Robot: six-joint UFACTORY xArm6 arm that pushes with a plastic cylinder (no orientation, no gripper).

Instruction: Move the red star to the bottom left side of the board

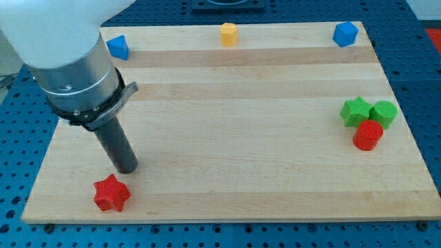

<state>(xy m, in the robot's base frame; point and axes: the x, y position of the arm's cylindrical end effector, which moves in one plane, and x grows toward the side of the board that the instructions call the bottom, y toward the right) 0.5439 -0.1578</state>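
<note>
Since the red star (111, 193) is already seen by the tabletop's (241, 138) bottom-left corner, the push is judged nearly complete. My tip (127, 168) is held just above-right of the star, seemingly apart. No end effector is fitted, only a near-upright rod, slightly tilted.

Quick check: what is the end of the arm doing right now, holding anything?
My tip: no fingers, holds nothing; sits just above the red star, slightly to the view's right; contact cannot be told.
</note>
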